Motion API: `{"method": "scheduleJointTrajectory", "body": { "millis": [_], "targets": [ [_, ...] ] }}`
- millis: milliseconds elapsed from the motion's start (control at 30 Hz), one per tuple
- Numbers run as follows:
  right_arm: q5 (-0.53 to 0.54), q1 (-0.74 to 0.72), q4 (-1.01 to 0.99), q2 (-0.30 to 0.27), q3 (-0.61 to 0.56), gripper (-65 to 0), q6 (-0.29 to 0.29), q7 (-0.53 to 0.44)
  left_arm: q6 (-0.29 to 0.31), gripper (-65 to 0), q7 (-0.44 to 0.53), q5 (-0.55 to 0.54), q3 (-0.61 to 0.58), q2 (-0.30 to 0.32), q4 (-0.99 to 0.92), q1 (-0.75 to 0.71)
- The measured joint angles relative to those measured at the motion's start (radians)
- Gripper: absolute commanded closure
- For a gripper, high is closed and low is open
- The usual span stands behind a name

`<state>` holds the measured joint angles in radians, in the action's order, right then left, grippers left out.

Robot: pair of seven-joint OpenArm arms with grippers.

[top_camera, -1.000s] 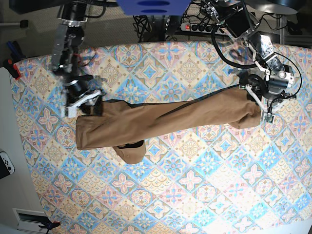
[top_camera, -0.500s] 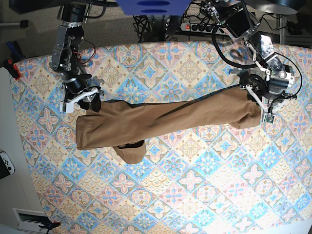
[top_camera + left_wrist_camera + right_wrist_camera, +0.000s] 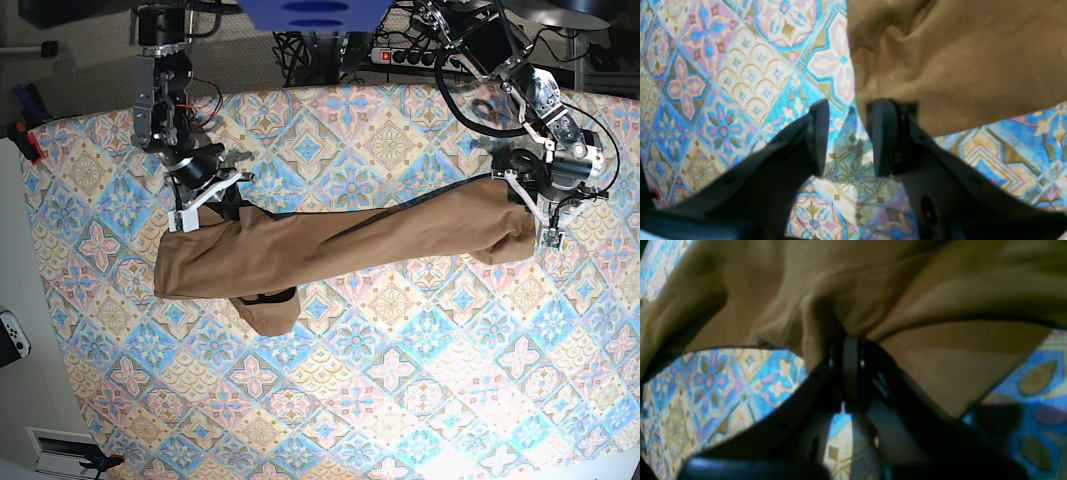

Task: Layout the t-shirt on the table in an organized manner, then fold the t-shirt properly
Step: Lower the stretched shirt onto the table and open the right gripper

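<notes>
Right end effector (image 3: 850, 366) on bunched t-shirt (image 3: 340, 245) (pinched tight)

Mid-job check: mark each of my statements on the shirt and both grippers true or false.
1. The t-shirt is spread flat with both sleeves out. False: it lies bunched in a long band across the table.
2. The right gripper is shut on the t-shirt. True.
3. The left gripper has cloth between its fingers. False: its jaws stand apart with only table between them; the shirt edge lies beside one finger.
4. Each arm is at an opposite end of the shirt. True.
5. The shirt hangs off the table edge. False: it lies wholly on the tabletop.
</notes>
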<state>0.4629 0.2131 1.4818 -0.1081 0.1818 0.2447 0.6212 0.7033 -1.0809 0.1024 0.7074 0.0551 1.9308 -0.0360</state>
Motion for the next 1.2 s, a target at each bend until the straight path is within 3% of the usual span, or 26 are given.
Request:
{"method": "scheduleJointTrajectory", "body": {
  "millis": [267,400,700,767,900,1033,1200],
  "targets": [
    [-0.051,0.163,0.23,0.003,0.14,0.0,-0.025,0.089,0.0,-20.8,0.003,0.0,0.0,-0.002,0.0,-0.022],
    [-0.022,0.178,0.38,0.0,0.197,0.0,-0.01,0.037,0.0,-20.8,0.005,-0.001,-0.001,-0.002,0.0,-0.025],
    [-0.028,0.196,0.376,0.002,0.182,-0.5,-0.013,0.072,0.0,-20.8,0.003,-0.061,-0.002,-0.005,0.0,-0.053],
    [-0.041,0.194,0.377,0.0,0.159,-11.1,-0.016,0.135,0.0,-20.8,0.003,-0.061,-0.002,-0.004,0.0,-0.053],
    [-0.219,0.202,0.376,0.003,0.099,-28.1,-0.01,0.232,0.0,-20.8,0.003,-0.061,-0.002,-0.002,0.0,-0.053],
    [-0.337,0.194,0.376,0.003,0.069,-29.7,-0.004,0.224,0.0,-20.8,0.003,-0.062,-0.002,-0.002,0.0,-0.058],
    [-0.367,0.195,0.375,0.0,0.075,-29.7,-0.008,0.205,0.0,-20.8,0.003,-0.061,-0.002,-0.002,0.0,-0.058]
  ]
}}
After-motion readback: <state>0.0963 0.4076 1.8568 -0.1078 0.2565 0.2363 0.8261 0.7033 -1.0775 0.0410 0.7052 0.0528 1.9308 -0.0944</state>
